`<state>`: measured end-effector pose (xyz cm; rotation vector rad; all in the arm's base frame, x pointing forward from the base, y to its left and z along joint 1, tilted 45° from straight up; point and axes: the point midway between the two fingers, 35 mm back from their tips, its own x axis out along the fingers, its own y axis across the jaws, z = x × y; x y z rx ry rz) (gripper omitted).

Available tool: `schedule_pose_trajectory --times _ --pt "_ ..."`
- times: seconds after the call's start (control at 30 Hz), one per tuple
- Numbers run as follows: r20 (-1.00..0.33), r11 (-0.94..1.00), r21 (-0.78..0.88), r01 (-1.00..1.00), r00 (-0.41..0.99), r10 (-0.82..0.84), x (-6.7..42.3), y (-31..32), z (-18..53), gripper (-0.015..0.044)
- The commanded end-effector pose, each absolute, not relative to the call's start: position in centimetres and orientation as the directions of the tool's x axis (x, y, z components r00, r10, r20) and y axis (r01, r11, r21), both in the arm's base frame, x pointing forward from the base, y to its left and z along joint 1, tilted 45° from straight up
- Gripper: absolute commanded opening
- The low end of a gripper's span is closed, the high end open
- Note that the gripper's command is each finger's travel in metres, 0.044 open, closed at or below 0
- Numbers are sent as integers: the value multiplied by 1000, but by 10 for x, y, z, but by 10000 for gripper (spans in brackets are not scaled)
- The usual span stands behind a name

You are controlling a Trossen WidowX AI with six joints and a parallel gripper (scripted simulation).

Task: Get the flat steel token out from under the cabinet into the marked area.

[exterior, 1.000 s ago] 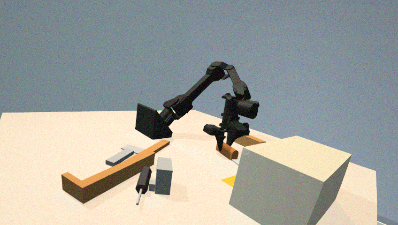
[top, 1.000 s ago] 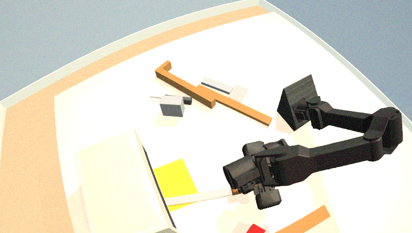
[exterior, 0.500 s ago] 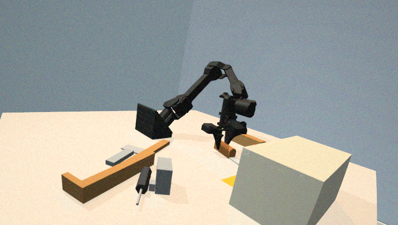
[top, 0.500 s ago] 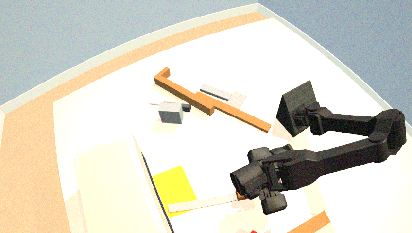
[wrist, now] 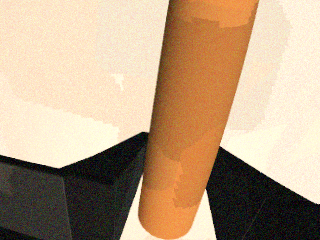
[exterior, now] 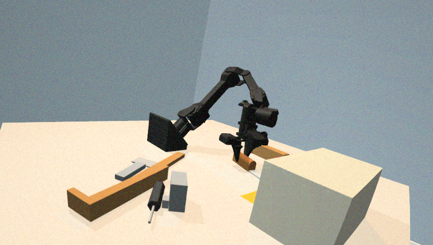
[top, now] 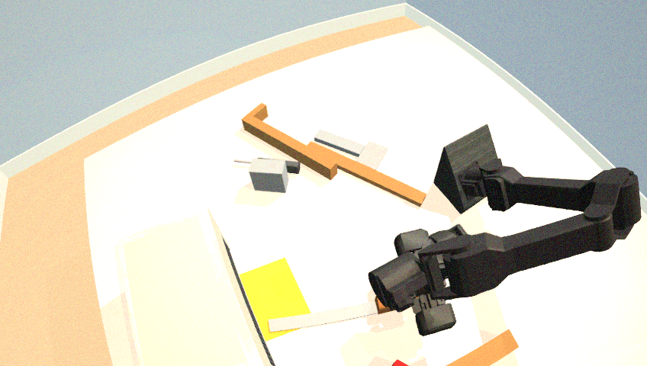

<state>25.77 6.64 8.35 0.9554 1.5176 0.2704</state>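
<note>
My gripper (exterior: 242, 157) (wrist: 176, 144) is shut on the orange rounded handle (top: 384, 304) (exterior: 243, 162) (wrist: 195, 90) of a tool, low over the table. The tool's long flat pale blade (top: 336, 314) (exterior: 254, 173) points toward the cabinet (top: 177, 280) (exterior: 304, 197). In the top view its far end shows over the yellow marked area (top: 275, 290) (exterior: 250, 196), just outside the cabinet front. Whether the blade touches the table I cannot tell. The steel token is not visible in any view. The vent slots cannot be made out.
A long orange hooked bar (top: 290, 147) (exterior: 121, 188) lies beyond the marked area, near a grey flat piece (top: 338, 142) (exterior: 130, 171), a grey block (top: 268, 175) (exterior: 178, 194) and a screwdriver (top: 292, 166) (exterior: 156, 195). Another orange bar (top: 485, 348) (exterior: 270, 152) and a red object (top: 399, 363) lie on the other side.
</note>
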Motion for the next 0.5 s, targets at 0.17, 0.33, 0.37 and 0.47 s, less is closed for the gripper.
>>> schedule_pose_trajectory --times 0.17,0.33,0.37,0.47 --pt "-714 627 666 405 101 693 256 71 90 26" --pt "-714 627 665 405 100 693 256 71 89 157" --pt "-714 627 665 405 100 693 256 71 89 184" --pt "-714 627 666 405 100 693 256 71 89 200"
